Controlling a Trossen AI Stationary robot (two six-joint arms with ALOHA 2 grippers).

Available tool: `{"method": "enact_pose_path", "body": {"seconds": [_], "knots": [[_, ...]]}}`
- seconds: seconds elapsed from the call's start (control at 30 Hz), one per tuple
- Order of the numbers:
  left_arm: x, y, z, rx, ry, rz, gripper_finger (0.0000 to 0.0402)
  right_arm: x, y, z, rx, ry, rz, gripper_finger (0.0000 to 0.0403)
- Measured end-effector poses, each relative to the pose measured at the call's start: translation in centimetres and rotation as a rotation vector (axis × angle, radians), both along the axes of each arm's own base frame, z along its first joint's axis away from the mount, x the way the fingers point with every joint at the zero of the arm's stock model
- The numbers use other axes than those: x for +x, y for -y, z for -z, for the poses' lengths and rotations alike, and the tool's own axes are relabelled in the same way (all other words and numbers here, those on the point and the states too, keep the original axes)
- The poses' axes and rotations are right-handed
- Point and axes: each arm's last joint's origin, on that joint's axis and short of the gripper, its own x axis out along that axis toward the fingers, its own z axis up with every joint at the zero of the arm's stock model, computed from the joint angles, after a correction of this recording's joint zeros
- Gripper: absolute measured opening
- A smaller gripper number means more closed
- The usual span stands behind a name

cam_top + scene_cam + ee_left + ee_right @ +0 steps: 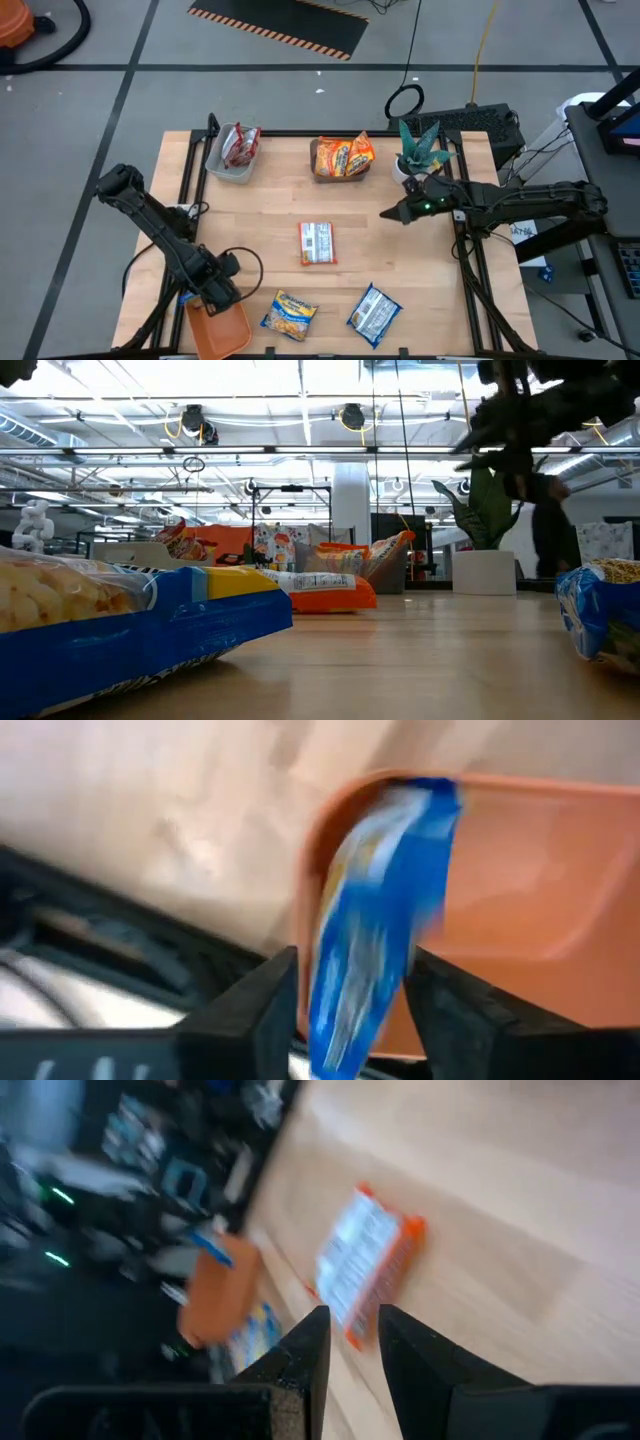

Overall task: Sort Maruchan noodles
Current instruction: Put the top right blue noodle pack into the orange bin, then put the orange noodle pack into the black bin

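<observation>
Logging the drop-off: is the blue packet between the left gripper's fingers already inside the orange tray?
Partly in: the blue packet stands on edge between the left gripper fingers, its far end over the orange tray rim.

I see the blue packet point(370, 920) smeared by blur at the left wrist view's centre, its lower end cut off; the orange tray point(222, 332) runs off the high view's bottom edge.
</observation>
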Motion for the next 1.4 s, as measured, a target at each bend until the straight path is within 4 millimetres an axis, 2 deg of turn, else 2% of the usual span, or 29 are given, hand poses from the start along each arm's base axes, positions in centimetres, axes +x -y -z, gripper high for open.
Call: {"method": "enact_pose_path", "body": {"seconds": [0.13,0.27,0.43,0.57,0.77,0.93,1.07,1.23,1.4], "knots": [[-0.2,-0.3,0.0,0.022,-0.009,0.063,0.0223,0.4,0.1,-1.0,0.002,0.107,0.089,0.0084],[-0.2,-0.3,0.0,0.012,-0.005,0.123,0.0241,0.6,-0.3,-1.4,-0.010,0.149,0.154,0.0084],[-0.8,-1.5,-1.0,0.029,-0.044,0.048,0.0245,1.6,-1.3,-2.1,0.006,0.117,0.143,0.0084],[-1.9,-3.3,-2.9,0.056,0.033,-0.024,0.0245,3.8,-2.0,-3.4,-0.006,0.036,0.105,0.0084],[-3.5,-6.1,-5.6,0.115,0.271,-0.117,0.0246,8.6,-2.6,-4.5,-0.045,-0.069,0.074,0.0084],[-4.2,-7.8,-6.8,0.170,0.410,-0.180,0.0246,12.4,-3.1,-4.2,-0.025,-0.231,0.018,0.0084],[-4.1,-8.5,-7.0,0.207,0.455,-0.208,0.0246,14.9,-4.1,-4.6,-0.032,-0.326,-0.080,0.0084],[-3.7,-8.7,-7.1,0.228,0.484,-0.229,0.0246,16.5,-5.0,-5.6,-0.041,-0.377,-0.132,0.0084],[-3.4,-8.8,-7.1,0.262,0.533,-0.242,0.0246,16.6,-5.1,-5.9,-0.015,-0.400,-0.076,0.0084]]}}
